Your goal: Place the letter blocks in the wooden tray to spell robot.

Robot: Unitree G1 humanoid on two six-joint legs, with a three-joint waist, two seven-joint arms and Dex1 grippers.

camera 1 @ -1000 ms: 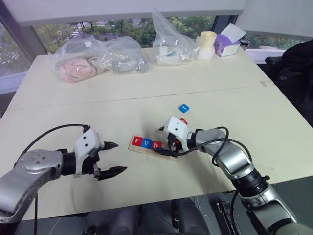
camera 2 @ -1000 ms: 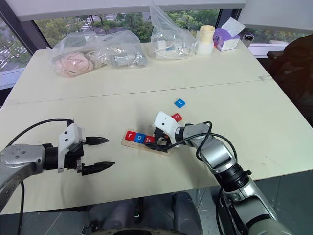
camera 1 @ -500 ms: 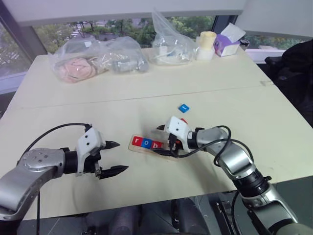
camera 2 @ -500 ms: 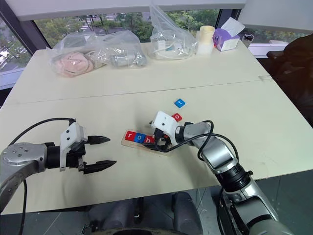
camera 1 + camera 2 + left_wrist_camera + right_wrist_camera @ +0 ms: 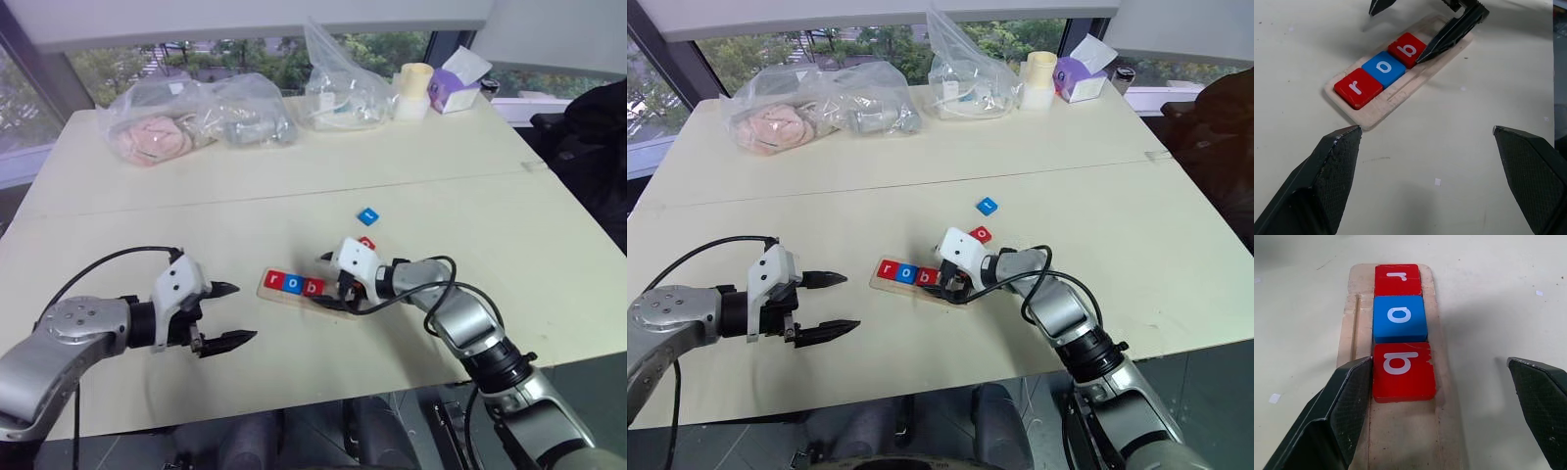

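Pale tabletop (image 5: 147, 211): both grippers gape empty, right gripper (image 5: 333, 281) straddling the wooden tray (image 5: 1442, 431). Loose letter blocks (image 5: 367, 214) at one o'clock look light, stiff, slick; pinch opposite edges.

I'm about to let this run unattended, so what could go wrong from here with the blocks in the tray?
The right gripper has open jaws straddling the red b block, with one finger resting over the wooden tray; pulling back carelessly could nudge the b block or shift the tray. Two blocks, a blue one and a red one, still lie on the table just beyond the right gripper, so its arm could knock them when it moves.
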